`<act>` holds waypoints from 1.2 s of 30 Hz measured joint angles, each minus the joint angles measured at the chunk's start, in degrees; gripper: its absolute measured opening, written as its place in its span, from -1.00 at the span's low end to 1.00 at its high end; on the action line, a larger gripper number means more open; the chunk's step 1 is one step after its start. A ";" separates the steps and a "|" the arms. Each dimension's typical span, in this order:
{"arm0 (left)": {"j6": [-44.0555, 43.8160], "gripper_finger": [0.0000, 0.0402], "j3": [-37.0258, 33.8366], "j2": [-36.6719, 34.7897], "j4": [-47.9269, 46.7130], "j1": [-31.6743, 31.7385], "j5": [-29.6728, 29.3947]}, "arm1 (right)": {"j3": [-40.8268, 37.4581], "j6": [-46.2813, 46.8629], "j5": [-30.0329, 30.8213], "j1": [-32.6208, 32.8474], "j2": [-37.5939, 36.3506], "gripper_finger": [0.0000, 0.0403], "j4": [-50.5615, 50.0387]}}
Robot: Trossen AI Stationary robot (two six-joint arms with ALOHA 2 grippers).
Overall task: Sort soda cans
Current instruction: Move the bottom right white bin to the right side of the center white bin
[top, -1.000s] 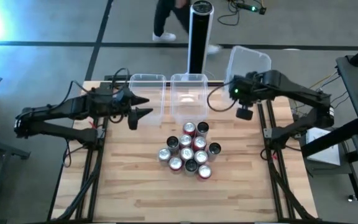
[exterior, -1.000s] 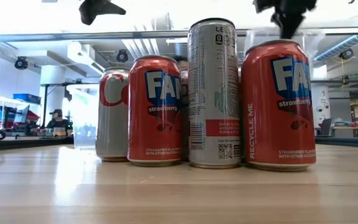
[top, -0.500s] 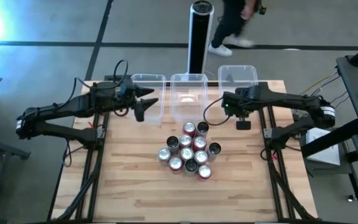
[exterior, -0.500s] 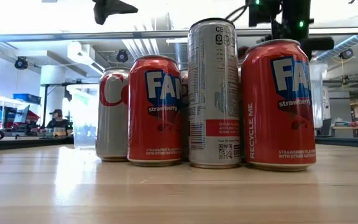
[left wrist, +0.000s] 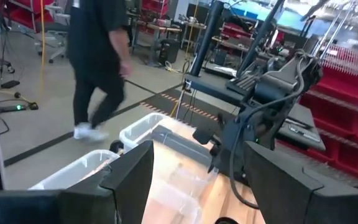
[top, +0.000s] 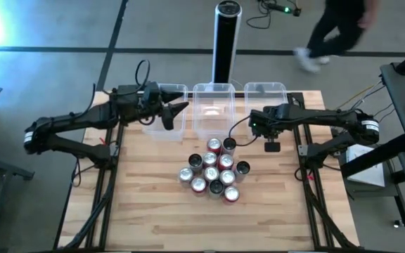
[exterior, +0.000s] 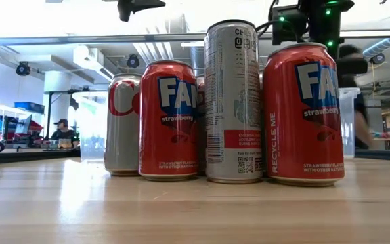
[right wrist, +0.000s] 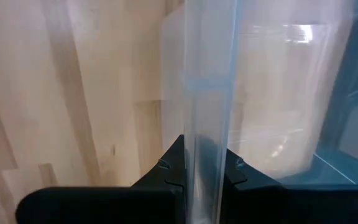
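Wooden slatted table (top: 153, 211) carries three clear plastic bins along its far edge. We see our right gripper (top: 256, 119) clamped on the rim of the right-hand clear bin (top: 265, 88). Our left gripper (top: 176, 110), fingers spread, hangs over the left-hand bin (top: 166, 90). Red, silver and black soda cans (top: 214, 171) cluster mid-table.

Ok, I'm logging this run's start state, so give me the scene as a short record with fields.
cans: about a dozen soda cans, upright, clustered mid-table; none visible in a bin
bins: three clear ones in a row at the far edge: left bin, middle bin, right bin
left hand: open, over the left bin, holding nothing
right hand: shut on the right bin's wall
sorting: not begun
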 joint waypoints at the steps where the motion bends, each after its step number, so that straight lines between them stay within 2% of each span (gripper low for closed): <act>1: 0.31 0.15 1.26 0.64 -1.02 0.00 -0.08 | -0.11 -0.01 -0.02 0.03 0.00 -0.89 0.19; 7: 2.08 0.15 10.90 5.34 -10.70 0.00 -0.06 | -0.02 -0.12 -0.33 0.05 0.00 -0.89 2.80; 10: 3.25 0.15 15.17 7.40 -17.43 -0.51 1.96 | 0.04 -0.18 -0.41 0.05 0.00 -0.89 3.47; 13: 4.65 0.15 17.71 8.36 -20.33 -1.68 2.76 | -0.31 -0.22 -1.09 0.05 0.00 -0.89 3.32; 36: 6.20 0.15 17.30 8.40 -20.60 -2.47 3.44 | -0.85 -1.08 -0.85 0.05 -0.02 -0.89 5.54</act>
